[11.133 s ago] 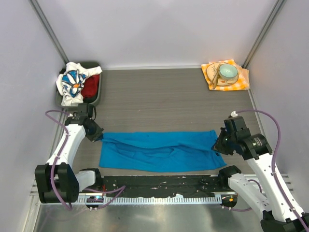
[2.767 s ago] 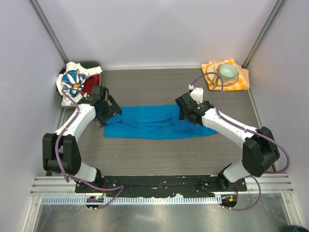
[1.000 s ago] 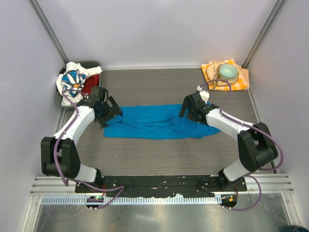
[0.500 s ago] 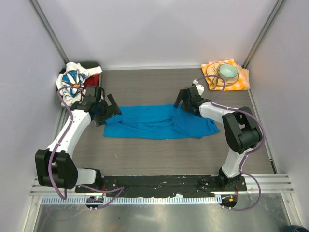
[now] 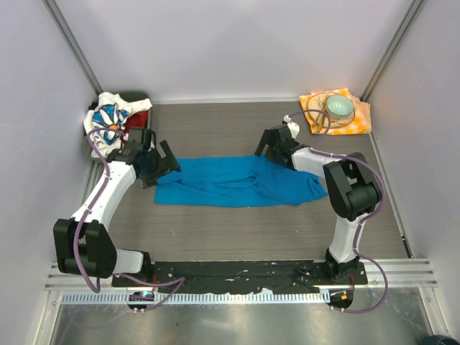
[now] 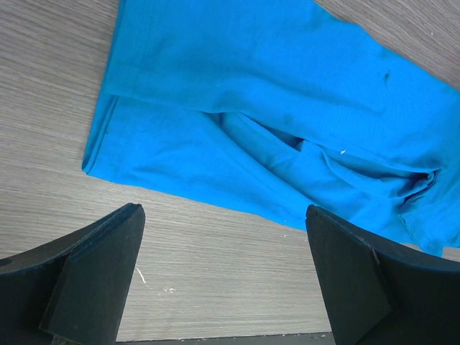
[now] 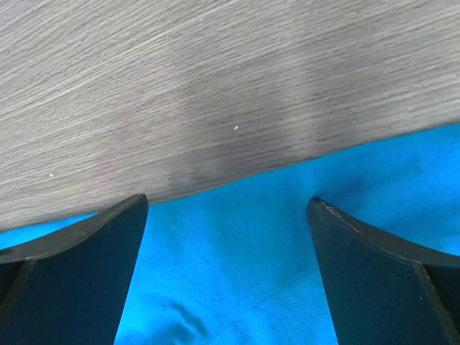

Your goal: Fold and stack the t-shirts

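Note:
The bright blue t-shirt (image 5: 241,183) lies rumpled in a long strip across the middle of the table. My left gripper (image 5: 164,165) hovers open at its left end; in the left wrist view the blue t-shirt (image 6: 273,122) lies ahead of the left gripper (image 6: 223,215), with bare wood between the fingers (image 6: 86,277). My right gripper (image 5: 266,146) stands open over the shirt's far edge; in the right wrist view the blue t-shirt (image 7: 237,273) fills the gap of the right gripper (image 7: 226,205). The daisy-print t-shirt (image 5: 106,122) and the red t-shirt (image 5: 138,118) sit bunched at the back left.
A black bin (image 5: 142,97) at the back left corner holds the daisy and red shirts. At the back right an orange-and-white checked napkin (image 5: 359,115) carries a pale green bowl (image 5: 339,106). White walls close in the table on three sides.
My right gripper has slid back and to the left, from over the shirt's right part to its far edge. The left gripper has shifted less. Both have opened.

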Available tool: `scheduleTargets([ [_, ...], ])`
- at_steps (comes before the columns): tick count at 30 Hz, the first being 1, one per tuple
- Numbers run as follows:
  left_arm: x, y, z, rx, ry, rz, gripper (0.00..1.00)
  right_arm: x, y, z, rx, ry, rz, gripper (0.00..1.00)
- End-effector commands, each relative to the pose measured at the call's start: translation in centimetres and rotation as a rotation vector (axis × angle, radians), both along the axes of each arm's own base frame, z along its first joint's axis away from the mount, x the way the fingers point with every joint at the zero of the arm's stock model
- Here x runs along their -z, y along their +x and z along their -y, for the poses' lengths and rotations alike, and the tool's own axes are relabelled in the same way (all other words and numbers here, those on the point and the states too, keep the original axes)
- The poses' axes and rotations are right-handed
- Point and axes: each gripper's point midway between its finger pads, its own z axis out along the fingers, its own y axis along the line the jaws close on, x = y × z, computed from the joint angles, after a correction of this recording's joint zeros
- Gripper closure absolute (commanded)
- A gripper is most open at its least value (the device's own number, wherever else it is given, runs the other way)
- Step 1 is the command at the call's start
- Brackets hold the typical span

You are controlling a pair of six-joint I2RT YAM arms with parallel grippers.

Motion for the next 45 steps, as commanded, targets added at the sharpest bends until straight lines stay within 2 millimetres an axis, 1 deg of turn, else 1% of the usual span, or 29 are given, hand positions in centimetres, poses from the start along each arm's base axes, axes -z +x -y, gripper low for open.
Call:
scheduleTargets([
  [1, -1.2, 1.1, -0.3, 0.005, 0.009, 0.038, 0.00, 1.6, 0.7, -0.5, 0.011, 0.021, -0.024, 0.00],
  [4, -1.0, 1.2, -0.6, 0.001, 0.013, 0.033, 0.00, 3.3, 1.3, -0.9, 0.013, 0.027, -0.051, 0.00],
  [5, -1.0, 1.2, -0.6, -0.001, 0.013, 0.033, 0.00, 3.0, 2.1, -1.4, 0.008, 0.041, -0.041, 0.00],
  [6, -1.0, 1.2, -0.6, -0.001, 0.013, 0.033, 0.00, 4.7, 2.0, -1.8, 0.001, 0.045, -0.078, 0.00],
  [7, -0.9, 1.2, -0.7, -0.002, 0.013, 0.031, 0.00, 4.1, 3.3, -2.6, -0.001, 0.066, -0.059, 0.00],
  [9, -0.7, 1.1, -0.8, -0.007, 0.016, 0.024, 0.00, 5.1, 4.0, -3.7, -0.017, 0.098, -0.085, 0.00],
  [10, -0.7, 1.1, -0.9, -0.007, 0.017, 0.024, 0.00, 7.3, 4.1, -4.1, -0.018, 0.104, -0.127, 0.00],
  [11, -0.6, 1.1, -1.0, -0.010, 0.018, 0.018, 0.00, 6.2, 5.9, -5.3, -0.030, 0.138, -0.097, 0.00],
  [12, -0.5, 1.1, -1.1, -0.014, 0.021, 0.017, 0.00, 6.5, 6.2, -6.1, -0.049, 0.165, -0.119, 0.00],
  [13, -0.5, 1.1, -1.2, -0.014, 0.022, 0.015, 0.00, 8.9, 6.3, -6.7, -0.057, 0.173, -0.163, 0.00],
  [14, -0.3, 1.1, -1.2, -0.014, 0.022, 0.009, 0.00, 7.1, 8.7, -8.0, -0.062, 0.211, -0.114, 0.00],
  [15, -0.2, 1.1, -1.2, -0.015, 0.020, 0.006, 0.00, 7.7, 8.7, -9.2, -0.098, 0.250, -0.156, 0.00],
  [16, -0.1, 1.0, -1.1, -0.016, 0.013, 0.000, 0.00, 7.3, 10.7, -10.4, -0.112, 0.280, -0.132, 0.00],
  [21, 1.5, 0.7, -0.8, -0.046, -0.018, -0.024, 0.00, 7.2, 14.1, -14.3, -0.151, 0.426, -0.141, 0.00],
  [22, 1.9, 0.6, -0.8, -0.057, -0.019, -0.036, 0.00, 5.4, 15.3, -15.3, -0.178, 0.468, -0.101, 0.00],
  [23, 2.5, 0.6, -0.6, -0.069, -0.031, -0.042, 0.00, 6.4, 15.7, -15.8, -0.177, 0.496, -0.105, 0.00],
  [24, 3.0, 0.6, -0.6, -0.082, -0.038, -0.056, 0.00, 6.1, 16.1, -16.3, -0.192, 0.523, -0.090, 0.00],
  [27, 4.2, 0.9, 0.3, -0.109, -0.092, -0.060, 0.00, 1.8, 17.6, -17.7, -0.267, 0.574, 0.030, 0.00],
  [28, 4.3, 1.2, 0.5, -0.119, -0.105, -0.049, 0.00, 2.3, 17.2, -17.2, -0.267, 0.552, 0.032, 0.00],
  [29, 5.1, 0.6, 0.7, -0.130, -0.123, -0.060, 0.00, -0.4, 18.3, -17.0, -0.272, 0.549, 0.145, 0.00],
  [30, 4.8, 1.4, 1.0, -0.150, -0.148, -0.013, 0.00, -5.6, 18.5, -16.7, -0.299, 0.537, 0.256, 0.00],
  [31, 4.5, 1.6, 0.7, -0.179, -0.138, 0.022, 0.00, -5.0, 17.5, -15.9, -0.292, 0.512, 0.260, 0.00],
  [32, 5.1, 1.1, 0.8, -0.191, -0.139, 0.025, 0.00, -8.1, 18.0, -15.4, -0.292, 0.499, 0.369, 0.00],
  [33, 5.0, 1.3, 0.9, -0.204, -0.148, 0.049, 0.00, -12.9, 17.6, -14.9, -0.303, 0.496, 0.450, 0.00],
  [35, 4.9, 1.6, 0.7, -0.217, -0.129, 0.084, 0.00, -15.1, 16.8, -14.3, -0.331, 0.436, 0.504, 0.00],
  [37, 5.0, 1.7, 0.7, -0.217, -0.121, 0.081, 0.00, -20.0, 15.8, -13.4, -0.354, 0.395, 0.586, 0.00],
  [39, 5.3, 1.7, 0.6, -0.223, -0.111, 0.075, 0.00, -22.5, 14.7, -12.8, -0.360, 0.378, 0.621, 0.00],
  [40, 5.2, 1.9, 0.6, -0.223, -0.111, 0.081, 0.00, -24.8, 13.5, -12.2, -0.365, 0.377, 0.649, 0.00],
  [45, 6.5, 2.0, 0.7, -0.236, -0.074, 0.062, 0.00, -28.6, 9.7, -10.7, -0.391, 0.340, 0.706, 0.00],
])
